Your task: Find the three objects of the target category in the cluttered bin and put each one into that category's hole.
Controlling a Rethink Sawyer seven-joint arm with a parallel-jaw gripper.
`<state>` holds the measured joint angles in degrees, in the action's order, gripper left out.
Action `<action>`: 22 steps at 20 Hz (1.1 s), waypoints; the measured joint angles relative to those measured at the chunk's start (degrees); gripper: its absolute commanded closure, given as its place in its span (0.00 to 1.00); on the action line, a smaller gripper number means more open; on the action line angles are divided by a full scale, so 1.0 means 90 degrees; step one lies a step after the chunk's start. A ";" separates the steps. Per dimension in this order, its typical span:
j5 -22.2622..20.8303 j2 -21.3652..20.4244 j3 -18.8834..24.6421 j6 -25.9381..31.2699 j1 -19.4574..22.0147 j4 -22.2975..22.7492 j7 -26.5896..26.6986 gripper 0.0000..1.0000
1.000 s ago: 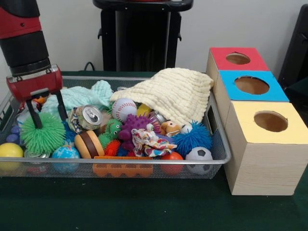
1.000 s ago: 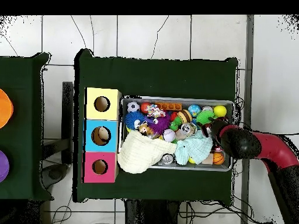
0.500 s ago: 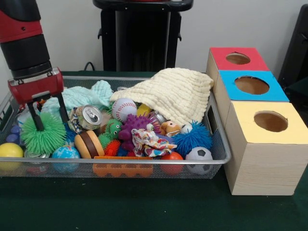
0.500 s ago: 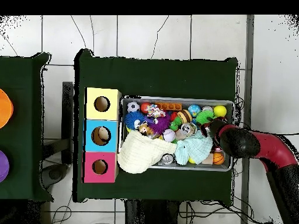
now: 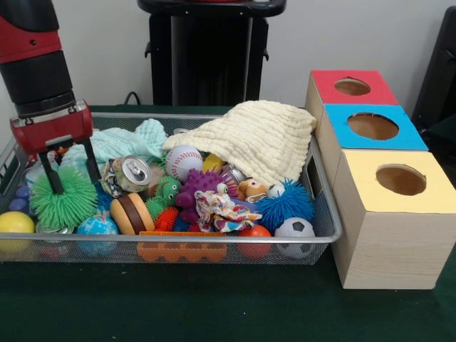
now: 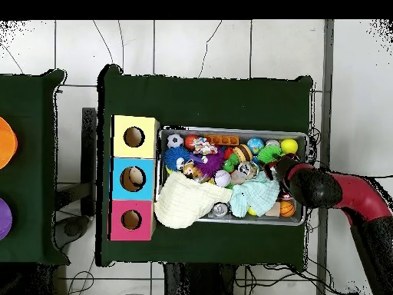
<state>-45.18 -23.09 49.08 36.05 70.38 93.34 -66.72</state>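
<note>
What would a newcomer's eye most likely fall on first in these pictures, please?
Probably the wire bin crammed with bright toys, with a cream knitted cloth draped over its back right corner in the front view. Next, the red and black arm's open gripper poised over the green spiky ball at the bin's left end, and the three wooden boxes topped red, blue and yellow beside it.

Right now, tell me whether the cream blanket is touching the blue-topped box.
Not touching. In the front view the cream blanket spills over the bin's rim and its corner lies by the red-topped box, with a gap to the blue-topped one.
</note>
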 measured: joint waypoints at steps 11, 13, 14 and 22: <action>0.0313 -0.0385 0.0066 0.0183 0.0303 0.0010 0.0000 0.00; 0.0352 -0.0442 0.0072 0.0233 0.0350 0.0010 0.0000 0.00; 0.0424 -0.0550 0.0091 0.0337 0.0450 0.0012 0.0000 0.00; 0.0539 -0.0803 0.0113 0.0458 0.0760 0.0083 0.0000 0.00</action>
<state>-40.33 -30.32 50.09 40.17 77.22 94.09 -66.72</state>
